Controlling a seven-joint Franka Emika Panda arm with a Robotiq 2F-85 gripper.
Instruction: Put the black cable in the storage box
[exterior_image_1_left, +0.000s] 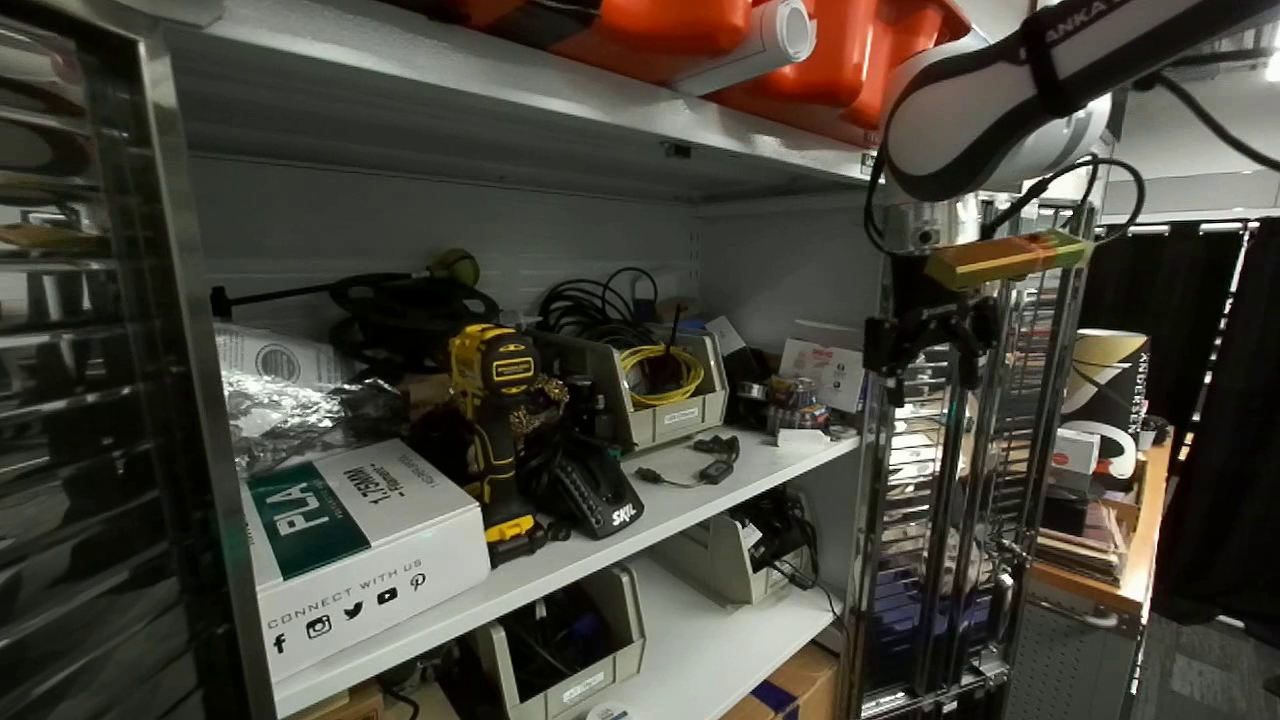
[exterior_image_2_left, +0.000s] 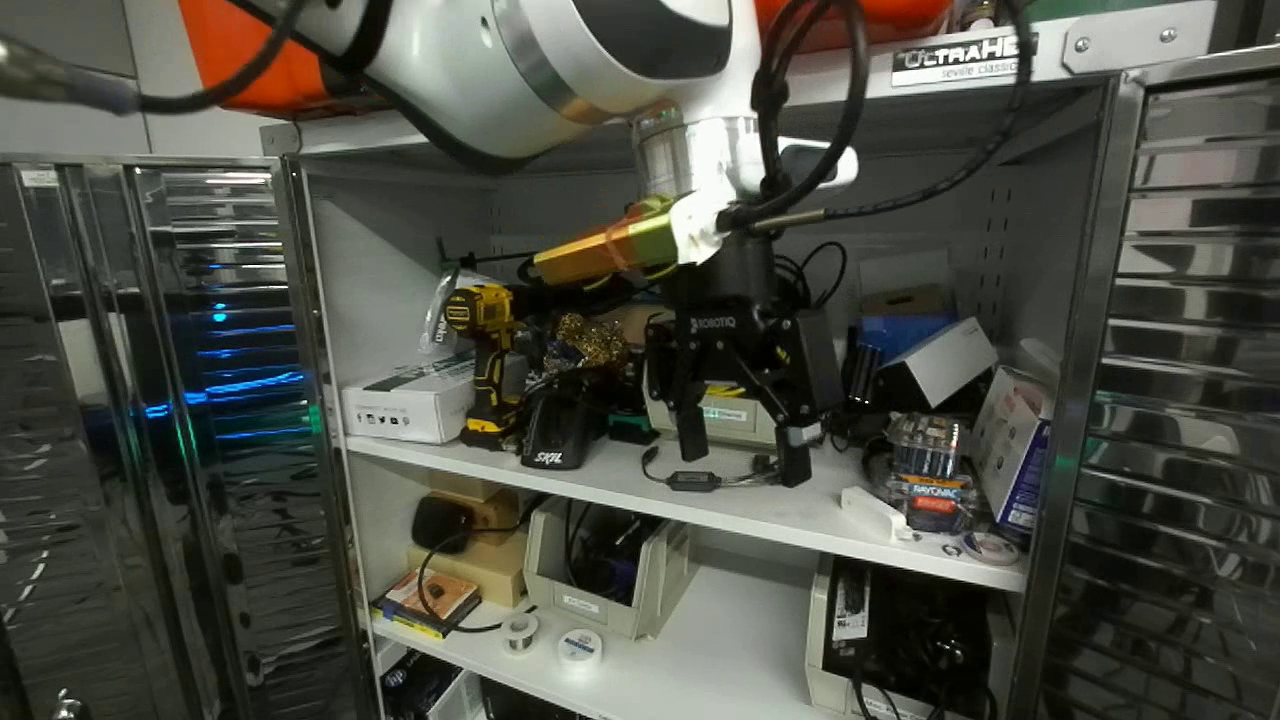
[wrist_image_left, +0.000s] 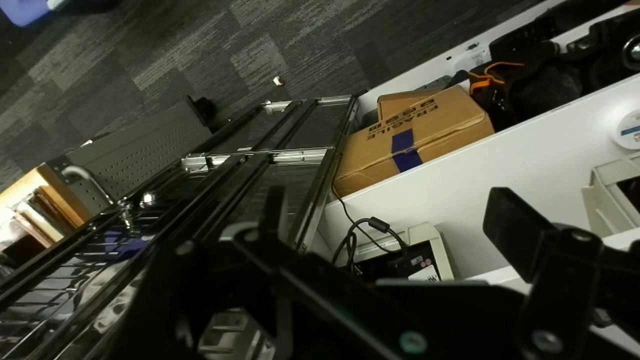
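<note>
The black cable (exterior_image_1_left: 715, 470), thin with a small inline block and plugs, lies on the middle shelf. It also shows in an exterior view (exterior_image_2_left: 693, 481), partly behind a finger. It does not show in the wrist view. A beige open-front bin (exterior_image_1_left: 680, 425) with a yellow coil stands behind it, also in an exterior view (exterior_image_2_left: 720, 434). Other beige bins (exterior_image_1_left: 770, 582) (exterior_image_2_left: 665, 580) stand on the lower shelf; which one is the storage box I cannot tell. My gripper (exterior_image_1_left: 931, 383) (exterior_image_2_left: 744, 462) (wrist_image_left: 395, 220) is open and empty, pointing down, in front of the shelf.
A yellow drill (exterior_image_1_left: 490, 420), a black SKIL charger (exterior_image_1_left: 590, 490) and a white PLA box (exterior_image_1_left: 370, 540) stand beside the cable. Batteries (exterior_image_2_left: 930, 490) lie at the shelf's other end. An upper shelf (exterior_image_1_left: 520, 90) overhangs. A metal door (wrist_image_left: 235, 200) stands open beside the cabinet.
</note>
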